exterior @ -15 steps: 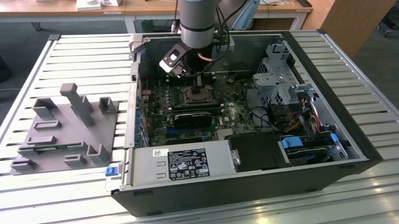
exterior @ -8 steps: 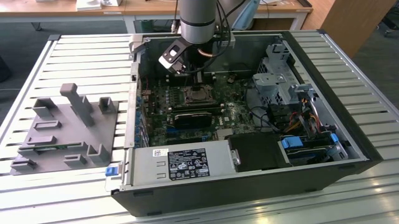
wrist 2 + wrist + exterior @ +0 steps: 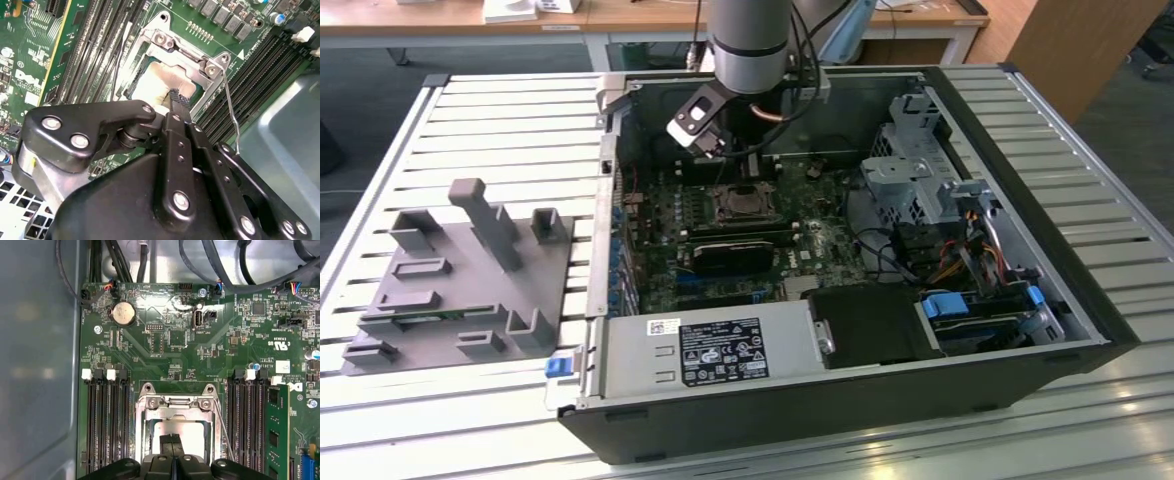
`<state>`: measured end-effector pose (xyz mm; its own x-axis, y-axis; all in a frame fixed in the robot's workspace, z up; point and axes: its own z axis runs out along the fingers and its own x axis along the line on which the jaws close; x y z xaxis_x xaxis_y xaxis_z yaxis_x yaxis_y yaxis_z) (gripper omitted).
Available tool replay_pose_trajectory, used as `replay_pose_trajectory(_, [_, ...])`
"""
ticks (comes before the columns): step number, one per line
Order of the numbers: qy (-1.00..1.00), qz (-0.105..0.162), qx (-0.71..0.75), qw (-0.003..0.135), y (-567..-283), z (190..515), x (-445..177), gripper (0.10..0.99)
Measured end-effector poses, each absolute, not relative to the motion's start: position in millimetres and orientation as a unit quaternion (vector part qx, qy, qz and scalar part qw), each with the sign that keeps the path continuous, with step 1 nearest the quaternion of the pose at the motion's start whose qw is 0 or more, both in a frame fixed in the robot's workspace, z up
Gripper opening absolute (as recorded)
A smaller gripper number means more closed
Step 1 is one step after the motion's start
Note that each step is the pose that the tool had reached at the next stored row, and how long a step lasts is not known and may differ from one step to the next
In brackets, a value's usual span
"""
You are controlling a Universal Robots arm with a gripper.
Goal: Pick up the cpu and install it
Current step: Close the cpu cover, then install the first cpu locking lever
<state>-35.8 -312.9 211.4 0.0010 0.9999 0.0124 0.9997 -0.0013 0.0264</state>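
The cpu shows as a pale silvery square lying flat inside the metal-framed socket on the green motherboard; in the second wrist view the cpu has brownish smudges on it. My gripper hangs just above the cpu's middle, and its black fingers are shut with nothing between them. In the second wrist view the gripper points down at the same pale plate. A thin wire lever runs along one side of the socket. In the exterior view the arm reaches down into the open case over the socket.
Black memory slots flank the socket, with a green module in one. A coin battery and cables lie beyond. The case holds a drive cage and a power supply. A grey tray stands at the exterior view's left.
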Motion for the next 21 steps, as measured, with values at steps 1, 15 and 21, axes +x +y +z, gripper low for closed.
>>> replay_pose_trajectory(1, [0.707, 0.014, 0.707, 0.005, -313, 211, -36, 0.106])
replay_pose_trajectory(15, [0.707, 0.014, 0.707, 0.005, -313, 219, -35, 0.106])
replay_pose_trajectory(21, [0.707, 0.014, 0.707, 0.005, -313, 230, -35, 0.106])
